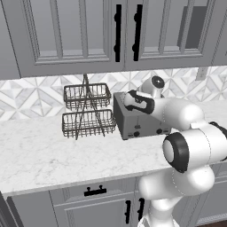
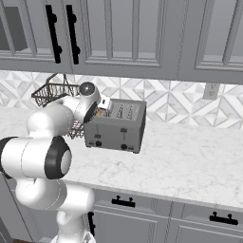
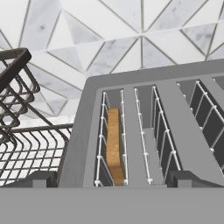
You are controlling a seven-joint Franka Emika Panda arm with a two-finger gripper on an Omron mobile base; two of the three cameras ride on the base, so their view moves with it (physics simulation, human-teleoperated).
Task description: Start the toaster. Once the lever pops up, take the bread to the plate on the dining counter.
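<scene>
The grey toaster stands on the marble counter against the tiled wall. A tan slice of bread sits upright, low in the toaster's leftmost slot; its orange edge peeks out there. My gripper hovers just above that slot, pointing down, open, with one fingertip on each side and nothing held. In the left base view my arm covers the toaster's top and right side. The plate and the dining counter are out of view.
A two-tier dark wire basket rack stands close to the toaster's left. Grey wall cabinets hang low above. The marble counter stretches right of the toaster, with a wall outlet behind.
</scene>
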